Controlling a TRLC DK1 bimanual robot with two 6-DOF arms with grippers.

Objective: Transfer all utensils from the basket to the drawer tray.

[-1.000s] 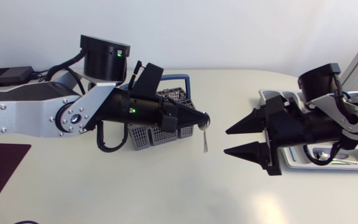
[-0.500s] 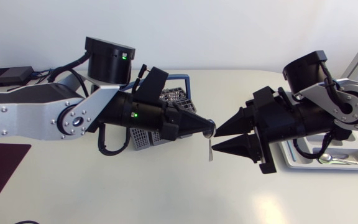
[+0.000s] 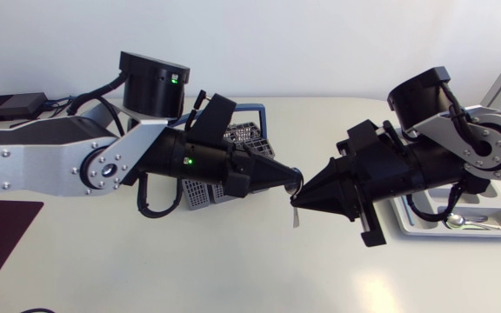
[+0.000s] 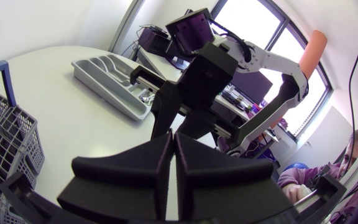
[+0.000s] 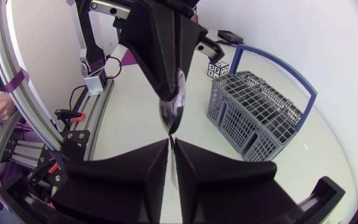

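Above the tabletop (image 3: 233, 269), midway between the basket (image 3: 200, 193) at 9 o'clock and the drawer tray (image 3: 494, 228) at 3, the left gripper (image 3: 290, 178) and right gripper (image 3: 304, 198) stand tip to tip, both sets of jaws pinching one spoon (image 3: 295, 219) in mid-air. If the right arm pulls before the left lets go, or its hold on the thin handle is shallow, the spoon could twist free and drop. The spoon's long axis runs 12 to 6, bowl at 12, handle end pointing to 6.

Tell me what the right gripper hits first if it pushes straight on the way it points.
Most likely the black left gripper, tip to tip just ahead. The silver metal spoon it holds sits between the right gripper's fingers.
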